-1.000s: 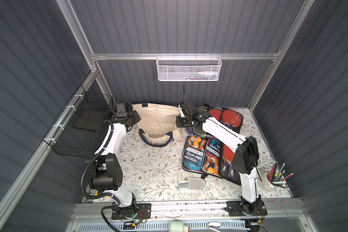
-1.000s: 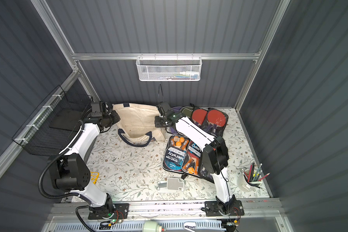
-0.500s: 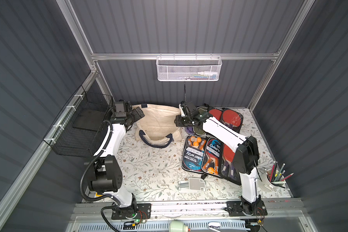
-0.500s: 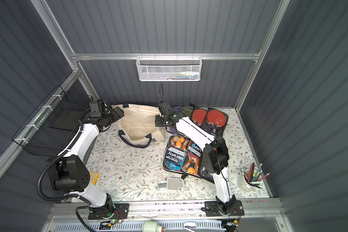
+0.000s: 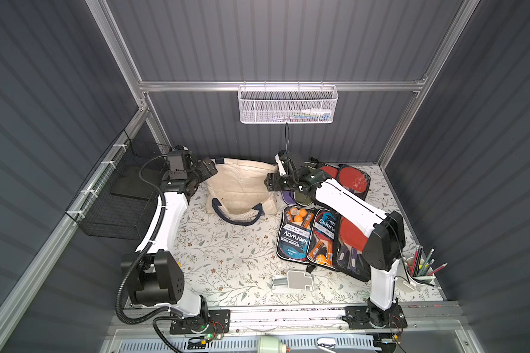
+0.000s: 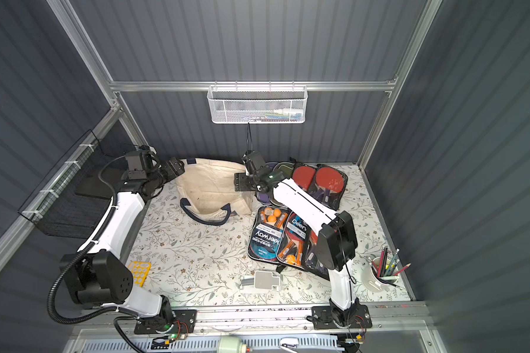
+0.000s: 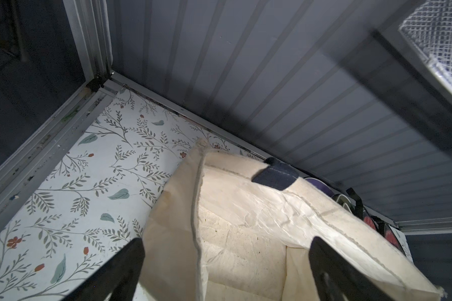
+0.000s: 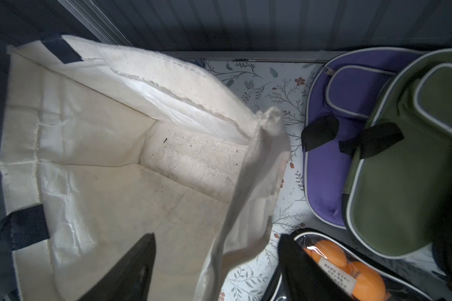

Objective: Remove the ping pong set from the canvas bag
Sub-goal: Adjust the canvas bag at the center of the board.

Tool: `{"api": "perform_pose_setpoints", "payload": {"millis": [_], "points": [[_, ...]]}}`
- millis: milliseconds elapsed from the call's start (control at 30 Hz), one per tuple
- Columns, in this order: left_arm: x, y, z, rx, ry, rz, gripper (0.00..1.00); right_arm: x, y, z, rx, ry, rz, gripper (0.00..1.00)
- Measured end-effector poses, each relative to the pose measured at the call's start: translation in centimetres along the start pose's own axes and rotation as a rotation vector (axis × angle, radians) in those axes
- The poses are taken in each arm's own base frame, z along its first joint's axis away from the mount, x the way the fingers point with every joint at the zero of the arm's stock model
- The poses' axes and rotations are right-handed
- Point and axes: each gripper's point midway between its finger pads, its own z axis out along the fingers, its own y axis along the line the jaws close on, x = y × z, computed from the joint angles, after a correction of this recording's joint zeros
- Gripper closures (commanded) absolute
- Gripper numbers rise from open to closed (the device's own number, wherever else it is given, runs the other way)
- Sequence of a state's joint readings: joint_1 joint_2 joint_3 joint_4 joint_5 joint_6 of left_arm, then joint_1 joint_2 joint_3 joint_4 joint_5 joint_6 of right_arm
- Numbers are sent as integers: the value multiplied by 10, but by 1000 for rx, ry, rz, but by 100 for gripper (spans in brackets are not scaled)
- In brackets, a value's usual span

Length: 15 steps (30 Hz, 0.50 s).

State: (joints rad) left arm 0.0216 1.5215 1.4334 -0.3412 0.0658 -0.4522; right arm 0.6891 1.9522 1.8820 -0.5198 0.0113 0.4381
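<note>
Landmark: the canvas bag lies slumped at the back of the floral surface, its mouth open and 1 navy handle looped along its near edge.
Bag interior: the right wrist view shows bare cream lining, and no case is visible inside.
Ping pong set: the ping pong set, a clear-fronted case with orange balls, lies flat on the surface just beside the canvas bag on the right arm's side, fully outside it.
Other gear: a purple cover and a green cover lie on that same side of the bag, nearer the back wall. The red paddles lie beyond them, farther from the bag.
Left gripper: the left gripper sits at the bag's rim on the left arm's side. Its fingers stand wide, and the rim shows between them with no cloth clamped.
Right gripper: the right gripper sits at the opposite rim corner. Both of its fingers show in the wrist view, and both top views show the 2 spread apart. The rim corner hangs loose and blurred beside it.
Step in hand: judging by the bare lining and the case outside, the unloading looks done and both arms are letting go of the bag.
Next move: both arms should lift straight up and away from the bag, with the fingers kept wide so no rim or handle snags.
</note>
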Motion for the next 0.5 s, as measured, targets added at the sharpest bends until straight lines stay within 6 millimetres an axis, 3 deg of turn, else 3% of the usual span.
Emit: {"api": "perform_pose_setpoints", "payload": {"millis": [67, 300, 500], "points": [[-4, -5, -9, 17, -10, 17, 0, -3, 4, -10, -1, -20, -19, 1], [-9, -18, -52, 51, -24, 107, 1, -11, 20, -59, -27, -91, -64, 1], [2, -19, -96, 22, -4, 172, 1, -18, 12, -126, -20, -187, -80, 1]]}}
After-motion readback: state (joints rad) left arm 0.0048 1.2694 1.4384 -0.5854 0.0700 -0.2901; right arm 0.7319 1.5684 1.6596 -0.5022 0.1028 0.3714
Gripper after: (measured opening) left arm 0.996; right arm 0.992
